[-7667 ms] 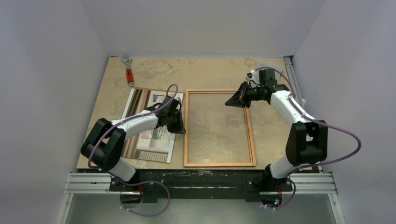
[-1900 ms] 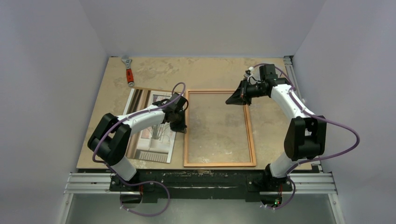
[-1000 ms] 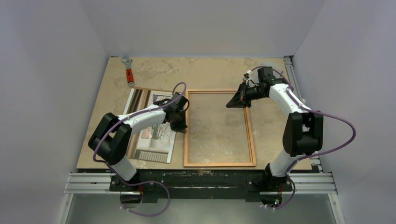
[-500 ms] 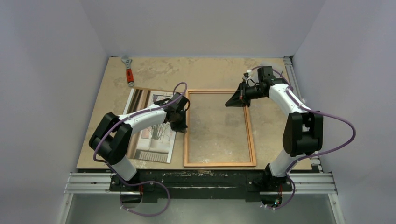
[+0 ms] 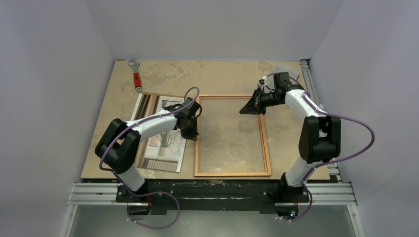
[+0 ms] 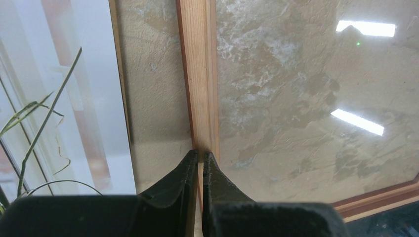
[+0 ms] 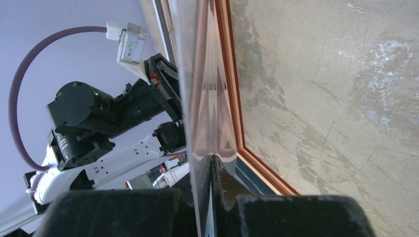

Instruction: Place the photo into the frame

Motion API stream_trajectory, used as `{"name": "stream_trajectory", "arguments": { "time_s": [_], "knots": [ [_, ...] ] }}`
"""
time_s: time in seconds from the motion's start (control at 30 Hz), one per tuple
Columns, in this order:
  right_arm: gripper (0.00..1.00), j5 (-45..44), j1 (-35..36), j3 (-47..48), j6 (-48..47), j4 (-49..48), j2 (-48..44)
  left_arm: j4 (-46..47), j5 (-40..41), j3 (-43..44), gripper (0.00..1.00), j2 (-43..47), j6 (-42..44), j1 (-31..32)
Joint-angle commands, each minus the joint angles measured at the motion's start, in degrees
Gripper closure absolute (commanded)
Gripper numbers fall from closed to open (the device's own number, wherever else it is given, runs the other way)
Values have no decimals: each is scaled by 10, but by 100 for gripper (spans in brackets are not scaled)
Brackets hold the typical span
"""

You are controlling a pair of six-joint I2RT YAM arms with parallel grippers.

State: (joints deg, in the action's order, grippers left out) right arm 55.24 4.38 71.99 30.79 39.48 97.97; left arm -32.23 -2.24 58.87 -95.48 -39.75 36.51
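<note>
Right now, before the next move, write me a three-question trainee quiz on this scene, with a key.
1. True or false: the photo already lies inside the frame.
2. Seen from above, on which side of the frame does the photo lie? A) left B) right C) far side
3. In a few words: what is the right gripper pinching?
Key: 1 false, the photo lies outside the frame. 2 A. 3 the edge of a thin clear sheet, near the frame's far right corner.
</note>
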Motion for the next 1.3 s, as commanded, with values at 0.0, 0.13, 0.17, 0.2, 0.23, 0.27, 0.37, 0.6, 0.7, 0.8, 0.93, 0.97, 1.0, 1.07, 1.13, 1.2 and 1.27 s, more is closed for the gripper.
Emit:
{"name": "stream_trajectory", "arguments": {
  "time_s": [0.0, 0.13, 0.17, 0.2, 0.23, 0.27, 0.37, 0.6, 0.7, 0.8, 0.93, 0.97, 1.0, 1.07, 1.13, 1.2, 1.27],
  "knots": [
    [100, 5, 7, -11, -28, -8, 14, -3, 54, -25, 100, -52, 20, 10],
    [100, 15, 7, -9, -59, 4, 35, -6, 54, -22, 100, -54, 20, 12],
    [100, 19, 7, -6, -68, 9, 40, -6, 55, -21, 100, -54, 19, 11],
    [100, 20, 7, -2, -78, 15, 46, -6, 55, -21, 100, -54, 20, 12],
    [100, 17, 6, 2, -86, 23, 49, -7, 56, -21, 100, -54, 20, 12],
    [100, 12, 7, 5, -91, 28, 52, -7, 56, -21, 100, -55, 19, 12],
    [100, -6, 7, 15, -100, 38, 55, -9, 57, -19, 100, -55, 20, 12],
    [100, -63, 7, 40, -117, 63, 60, -15, 67, -21, 100, -45, 21, 13],
    [100, -65, 7, 47, -119, 65, 63, -15, 67, -19, 100, -45, 21, 13],
    [100, -72, 7, 50, -121, 67, 62, -15, 67, -19, 100, -49, 21, 13],
    [100, -83, 7, 56, -129, 73, 59, -14, 67, -19, 100, -52, 21, 14],
    [100, -87, 7, 57, -130, 74, 59, -15, 67, -19, 100, -52, 21, 15],
    [100, -89, 7, 57, -130, 74, 59, -14, 67, -19, 100, -52, 21, 15],
    [100, -90, 7, 58, -130, 72, 57, -15, 67, -18, 100, -52, 22, 15],
    [100, -98, 7, 65, -134, 78, 57, -15, 69, -19, 100, -52, 22, 15],
    [100, -102, 6, 70, -135, 80, 56, -16, 69, -18, 100, -52, 22, 16],
    [100, -104, 6, 73, -136, 82, 57, -17, 69, -18, 100, -53, 22, 16]
  ]
}}
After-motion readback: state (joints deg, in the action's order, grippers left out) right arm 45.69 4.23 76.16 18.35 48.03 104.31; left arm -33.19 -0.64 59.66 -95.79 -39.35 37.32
